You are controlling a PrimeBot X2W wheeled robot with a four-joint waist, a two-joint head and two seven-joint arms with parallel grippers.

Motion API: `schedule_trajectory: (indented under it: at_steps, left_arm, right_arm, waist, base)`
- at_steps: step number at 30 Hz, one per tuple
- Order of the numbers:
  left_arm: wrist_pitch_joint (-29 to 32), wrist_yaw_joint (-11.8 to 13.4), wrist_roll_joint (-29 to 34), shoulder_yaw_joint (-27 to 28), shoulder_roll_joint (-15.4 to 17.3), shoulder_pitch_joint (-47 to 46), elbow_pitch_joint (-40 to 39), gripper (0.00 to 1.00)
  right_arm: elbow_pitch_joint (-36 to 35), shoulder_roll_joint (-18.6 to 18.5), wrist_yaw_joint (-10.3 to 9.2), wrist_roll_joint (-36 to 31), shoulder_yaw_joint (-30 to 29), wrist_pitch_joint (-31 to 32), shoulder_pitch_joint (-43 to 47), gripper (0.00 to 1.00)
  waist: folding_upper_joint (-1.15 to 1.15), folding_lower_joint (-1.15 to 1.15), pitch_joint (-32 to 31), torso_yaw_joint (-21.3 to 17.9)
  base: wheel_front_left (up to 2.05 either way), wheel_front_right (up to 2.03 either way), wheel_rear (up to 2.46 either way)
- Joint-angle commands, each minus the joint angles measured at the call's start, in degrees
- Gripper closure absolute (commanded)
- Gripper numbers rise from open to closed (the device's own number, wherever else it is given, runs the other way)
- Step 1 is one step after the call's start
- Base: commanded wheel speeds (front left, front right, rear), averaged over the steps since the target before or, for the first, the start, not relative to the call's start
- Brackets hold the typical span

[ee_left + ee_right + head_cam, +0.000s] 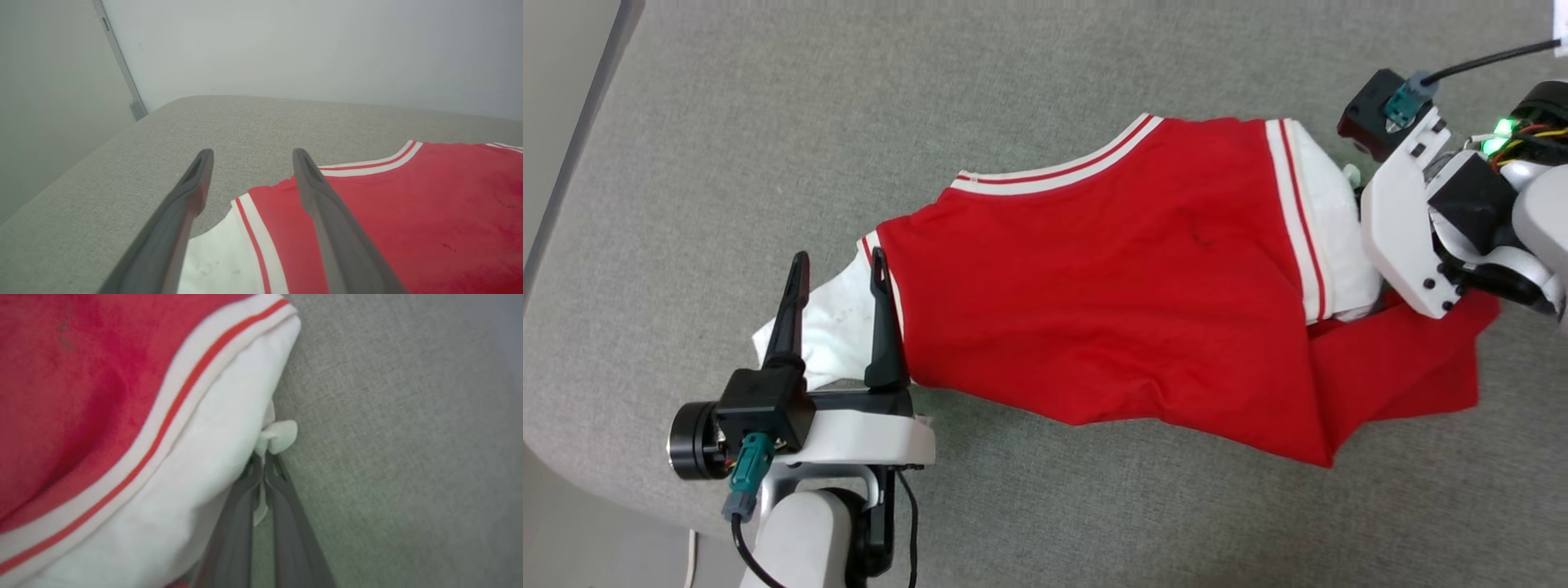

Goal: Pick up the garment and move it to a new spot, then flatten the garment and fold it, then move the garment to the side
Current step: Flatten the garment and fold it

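The garment [1111, 278], a red jersey T-shirt with white sleeves and striped trim, lies rumpled between the arms. The right gripper [264, 459] is clenched on a mere sliver of sleeve hem, which could slip out under pull. The left gripper [840, 257] hangs released over the other sleeve. Beneath is a grey woven padded surface [931, 98], backed by a plain pale wall [286, 41].

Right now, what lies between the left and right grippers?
In the head view, the red jersey spans it: one white sleeve by the open left gripper, the other sleeve pinched in the shut right gripper.
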Motion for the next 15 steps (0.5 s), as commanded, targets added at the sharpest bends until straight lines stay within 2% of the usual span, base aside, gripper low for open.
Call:
schedule_trajectory:
  at_steps: [1,7,9,15]
  left_arm:
    - [-0.14,-0.46,0.59,0.65,-0.02,1.17,0.44,0.0]
    - [-0.14,-1.64,1.59,3.1,-0.05,4.11,1.06,0.0]
    - [-0.14,-1.91,1.67,3.49,-0.04,4.64,1.13,0.0]
    - [-0.15,-2.88,2.1,5.25,-0.04,7.62,1.67,0.0]
  right_arm:
    - [0.48,0.16,-0.06,0.41,0.54,-2.37,0.73,1.0]
    - [-1.1,-1.94,-0.06,3.04,-0.64,-12.01,2.61,1.0]
    - [-1.49,-2.64,-0.06,3.65,-0.9,-13.13,3.19,1.0]
    - [-2.16,-7.34,-0.06,6.87,-3.7,-19.56,9.35,1.0]
  waist:
    - [0.0,-0.01,-2.55,-1.57]
    - [0.0,-0.01,-7.74,-4.56]
    - [0.0,-0.01,-8.36,-5.08]
    - [0.0,-0.01,-12.26,-8.19]
  base:
    - [0.0,0.0,0.0]
    - [0.0,0.0,0.0]
    - [0.0,0.0,0.0]
    - [0.0,0.0,0.0]
